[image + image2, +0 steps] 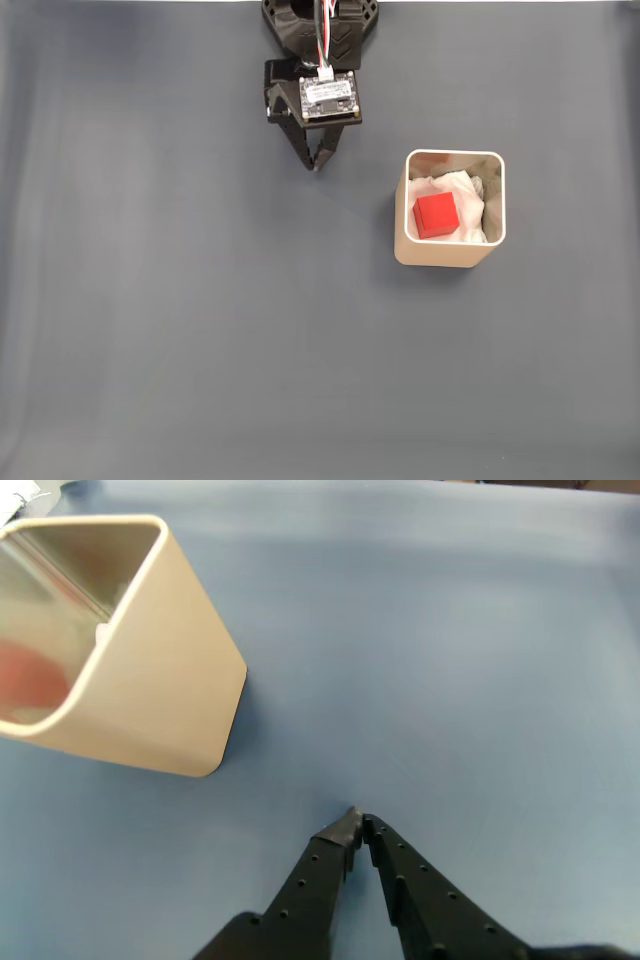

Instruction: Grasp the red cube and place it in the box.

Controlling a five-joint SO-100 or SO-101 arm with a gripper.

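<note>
The red cube [436, 215] already lies inside the box [450, 255], resting on the white padding [462, 188] toward the left half of the opening in the fixed view, so by the look of things the placing is done and what remains is a tidy retreat. The gripper [316, 166] sits near the arm's base at the top of the fixed view, well apart from the box and to its left, and it carries nothing; its two black fingers meet at the tips, with no gap to be seen between them in the wrist view [356, 823]. In that view the box stands off to the upper left, tilted by the lens, with a faint reddish blur on its glossy inner wall that is probably the cube's reflection. To finish well, the arm should settle over the bare grey table [180, 330], away from the box's thin walls, since a brush against them could tip or slide the container. No reason appears to reopen the jaws or reach back toward the box; the cube looks settled and not perched on the rim
</note>
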